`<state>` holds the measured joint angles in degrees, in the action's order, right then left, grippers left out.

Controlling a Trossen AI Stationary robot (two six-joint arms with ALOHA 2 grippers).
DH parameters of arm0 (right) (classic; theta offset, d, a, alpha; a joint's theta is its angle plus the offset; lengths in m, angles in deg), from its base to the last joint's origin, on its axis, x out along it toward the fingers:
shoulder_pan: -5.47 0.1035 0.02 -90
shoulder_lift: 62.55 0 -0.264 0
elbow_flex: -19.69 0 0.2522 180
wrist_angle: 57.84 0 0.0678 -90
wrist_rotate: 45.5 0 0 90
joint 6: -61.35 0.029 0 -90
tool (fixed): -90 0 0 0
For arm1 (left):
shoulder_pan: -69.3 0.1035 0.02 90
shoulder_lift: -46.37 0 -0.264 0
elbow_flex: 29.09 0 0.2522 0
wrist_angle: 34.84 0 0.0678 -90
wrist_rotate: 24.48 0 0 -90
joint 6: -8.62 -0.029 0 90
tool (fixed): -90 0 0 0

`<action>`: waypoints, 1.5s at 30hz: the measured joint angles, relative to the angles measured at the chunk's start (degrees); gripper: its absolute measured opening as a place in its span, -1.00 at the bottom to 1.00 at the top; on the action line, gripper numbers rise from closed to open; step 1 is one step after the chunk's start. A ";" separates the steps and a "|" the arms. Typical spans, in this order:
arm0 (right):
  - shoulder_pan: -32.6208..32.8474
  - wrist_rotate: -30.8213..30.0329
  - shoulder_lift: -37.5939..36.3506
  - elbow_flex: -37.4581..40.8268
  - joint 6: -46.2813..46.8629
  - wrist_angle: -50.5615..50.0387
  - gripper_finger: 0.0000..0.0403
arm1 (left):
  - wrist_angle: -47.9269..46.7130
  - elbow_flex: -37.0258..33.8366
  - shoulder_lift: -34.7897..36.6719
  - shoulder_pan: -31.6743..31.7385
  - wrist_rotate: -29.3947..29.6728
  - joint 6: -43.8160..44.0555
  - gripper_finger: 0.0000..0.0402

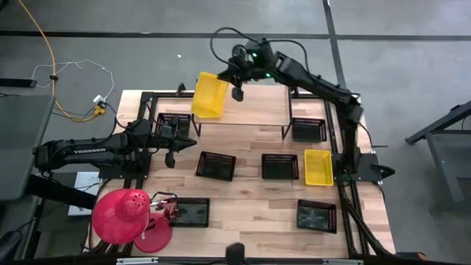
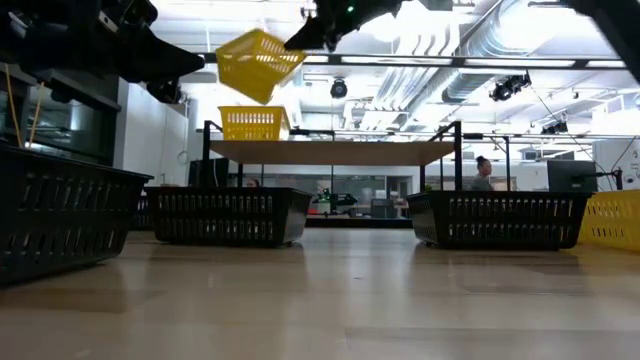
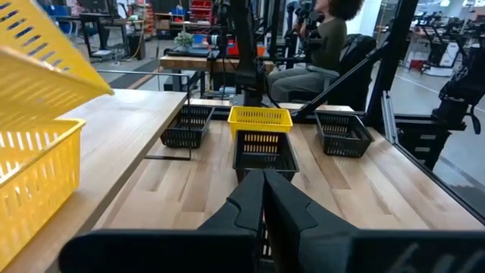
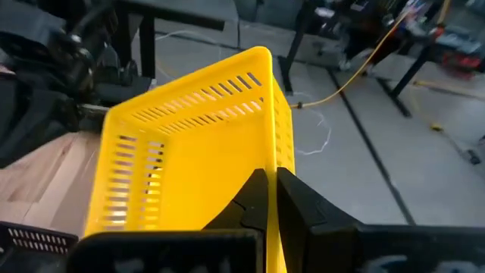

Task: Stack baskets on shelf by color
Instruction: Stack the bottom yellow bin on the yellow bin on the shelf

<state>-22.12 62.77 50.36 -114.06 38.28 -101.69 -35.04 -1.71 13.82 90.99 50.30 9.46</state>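
— Fingers of the right gripper (image 4: 267,199) are pinched on the rim of a yellow basket (image 1: 208,96), which hangs tilted in the air over the left end of the shelf (image 1: 257,110). See it in the low view?

— Yes, and a second yellow basket (image 2: 253,123) sits flat on the shelf right below the lifted one (they are apart, not touching). A third yellow basket (image 1: 318,167) lies on the table near the right edge.

— And the left gripper (image 3: 263,199)?

— Clenched on nothing, hovering over the table's left side above a black basket (image 1: 173,124). More black baskets (image 1: 215,165) are spread over the table (image 1: 250,199).

— Anything else?

— A red dome-shaped object (image 1: 124,215) at the near left corner, and a seated person (image 3: 322,42) beyond the table.
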 joint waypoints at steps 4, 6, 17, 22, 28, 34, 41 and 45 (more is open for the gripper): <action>-1.44 2.07 5.64 -9.32 -1.55 -6.65 -1.00 | 0.00 0.00 0.00 0.00 0.00 0.00 -1.00; -2.05 2.13 7.67 -12.84 -2.34 -9.75 -1.00 | 0.00 0.00 0.00 0.00 0.00 0.00 -1.00; -5.43 7.48 9.26 -13.00 -2.72 -12.05 -1.00 | 0.01 0.00 0.00 0.02 0.45 0.00 -1.00; -5.90 9.25 9.24 -12.98 -2.52 -12.12 -1.00 | 0.02 0.00 0.00 0.02 0.78 -0.02 -1.00; -5.77 9.34 9.21 -12.96 -2.52 -12.56 -1.00 | 0.02 0.00 0.00 0.02 0.90 -0.01 -1.00; -5.54 12.27 9.17 -12.94 -2.43 -13.81 -1.00 | 0.00 0.00 0.00 0.02 0.88 -0.01 -1.00; -5.25 12.23 9.26 -12.90 -1.30 -14.37 -0.79 | 0.02 0.00 0.00 0.02 0.89 -0.01 -1.00; -5.25 11.71 9.28 -12.90 -0.94 -14.34 -0.52 | 0.02 0.00 0.00 0.02 0.87 -0.01 -1.00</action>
<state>-27.37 74.48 59.64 -126.95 37.34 -116.03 -35.02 -1.71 13.82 91.01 51.17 9.46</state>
